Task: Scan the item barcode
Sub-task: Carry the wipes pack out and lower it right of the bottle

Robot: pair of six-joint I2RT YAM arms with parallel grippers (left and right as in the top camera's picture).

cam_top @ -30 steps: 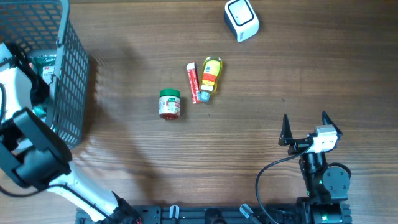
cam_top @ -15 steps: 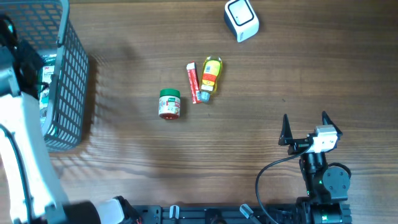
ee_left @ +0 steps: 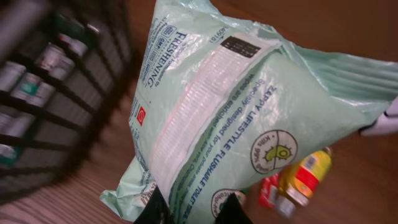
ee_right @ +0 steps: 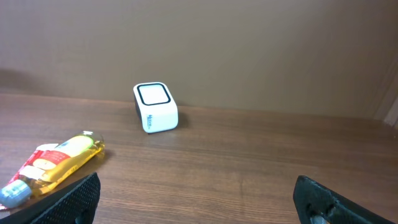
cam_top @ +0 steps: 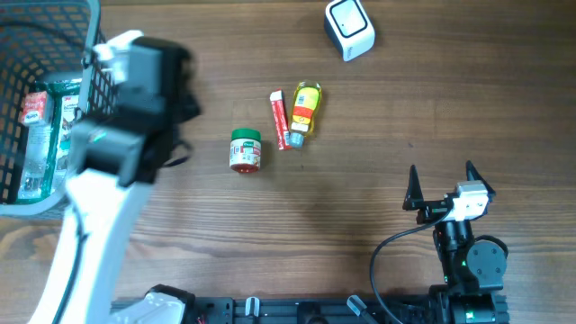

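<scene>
Left wrist view is nearly filled by a pale green pack of flushable wipes [ee_left: 217,118], hanging in the air with its printed face toward the camera. The left gripper [ee_left: 193,211] is clamped on the pack's lower edge, its dark fingers [ee_left: 152,213] pinching the film. A dark printed panel sits near the top of the pack, but I cannot tell whether it is the barcode or only text.

Beside the pack, to the left in this view, is the dark wire basket [cam_top: 54,36], and past the pack's lower right corner the yellow bottle [cam_top: 306,108] and red tube [cam_top: 279,119] show on the wooden table. From overhead the left arm [cam_top: 126,117] covers the pack entirely; it reaches over the table just beside the basket wall, and other packets [cam_top: 36,135] lie inside the basket.

The white scanner [cam_top: 349,29] stands at the far edge of the table, well apart from the left arm, with the bottle, the tube and a green-lidded jar [cam_top: 245,150] between them. The right gripper [cam_top: 441,171] rests near the front edge with its fingers spread wide and nothing between them.

As I judge it, picking is done: one item is in hand and clear of the basket. Carrying it to the scanner, turning its barcode to the window and setting it down are left.
</scene>
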